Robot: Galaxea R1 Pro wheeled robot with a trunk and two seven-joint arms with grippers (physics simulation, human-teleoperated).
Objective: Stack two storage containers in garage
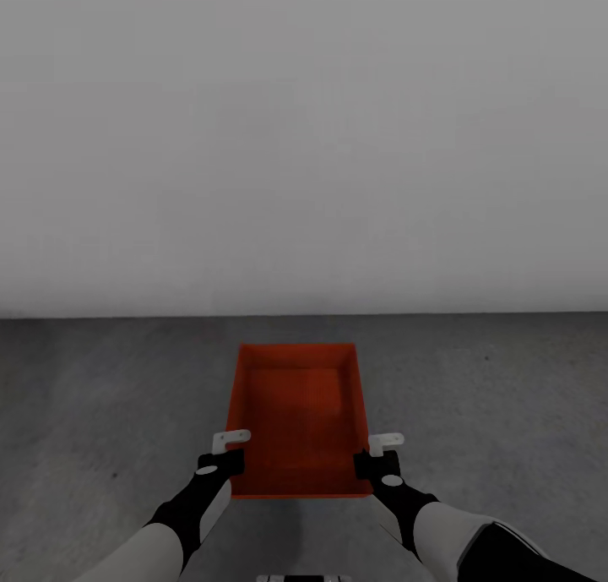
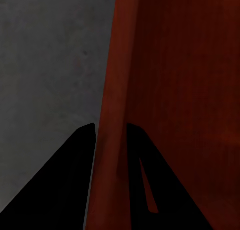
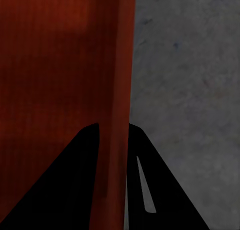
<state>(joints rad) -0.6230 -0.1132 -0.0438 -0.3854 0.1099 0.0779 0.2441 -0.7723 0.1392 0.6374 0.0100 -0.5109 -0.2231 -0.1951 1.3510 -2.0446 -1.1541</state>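
Container (image 1: 297, 413) between both claws, over grey floor (image 1: 101, 396), white wall (image 1: 304, 143) ahead.

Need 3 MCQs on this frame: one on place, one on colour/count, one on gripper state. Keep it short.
1. Where is the orange-red rectangular open-top container?
A. Between both grippers, over the dark grey concrete floor
B. On a wooden bench
C. Against a brick fireplace

2. How many orange-red containers show in the head view?
A. Two
B. One
C. Three

3. How do the left gripper and right gripper stand?
A. Both open, clear of the container
B. Left open, right shut on nothing
C. Each has a thin side wall of the container between its fingers

Key: 1 A, the bin sits between the two arms with grey floor around it and a plain white wall behind. 2 B, a single bin shows there. 3 C, each wrist view shows a container wall running between the two dark fingers.
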